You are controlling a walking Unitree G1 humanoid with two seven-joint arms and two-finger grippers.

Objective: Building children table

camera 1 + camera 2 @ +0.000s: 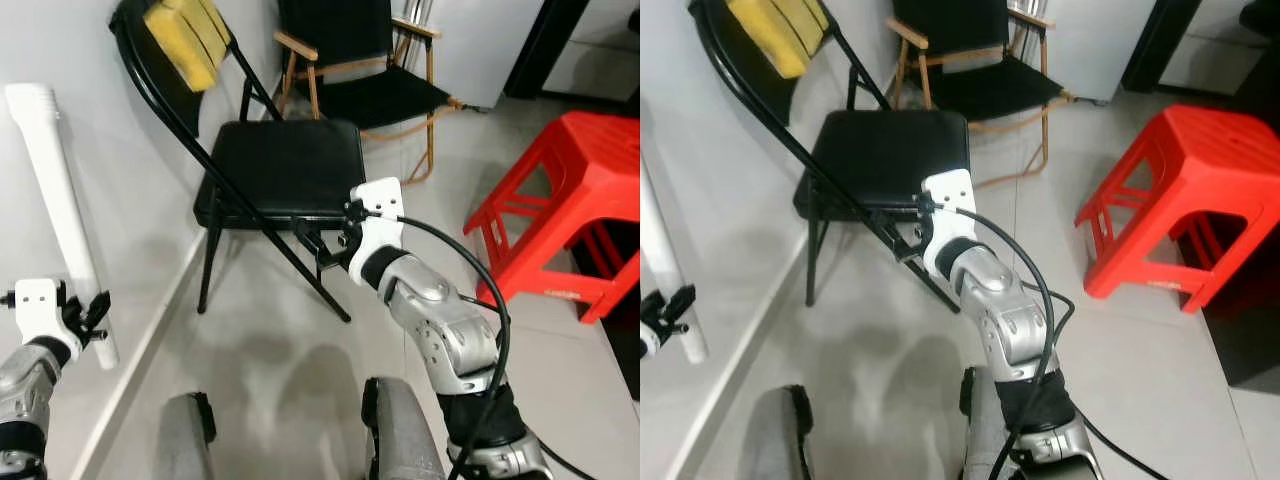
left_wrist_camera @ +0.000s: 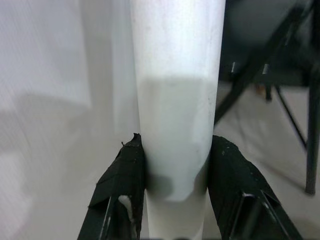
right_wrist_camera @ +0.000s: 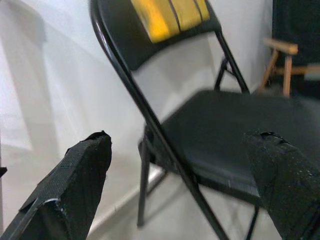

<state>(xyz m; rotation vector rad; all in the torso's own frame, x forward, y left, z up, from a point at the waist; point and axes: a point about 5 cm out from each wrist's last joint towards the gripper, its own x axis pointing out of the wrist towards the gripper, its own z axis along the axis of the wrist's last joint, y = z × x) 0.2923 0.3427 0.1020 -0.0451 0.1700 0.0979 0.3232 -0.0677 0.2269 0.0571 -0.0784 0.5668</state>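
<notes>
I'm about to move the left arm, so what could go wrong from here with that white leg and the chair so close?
1. The left gripper pinches the white table leg near its lower end; the long part above could swing or slip in the fingers.
2. The leg stands close to the wall; a tilt may scrape it.
3. The right gripper, open, hovers at the black folding chair; a forward move could snag its frame.

Two chairs, a black folding chair (image 1: 285, 165) and a wooden-armed chair (image 1: 370, 70), one red stool (image 1: 570, 215), one white leg (image 1: 55, 210).
</notes>
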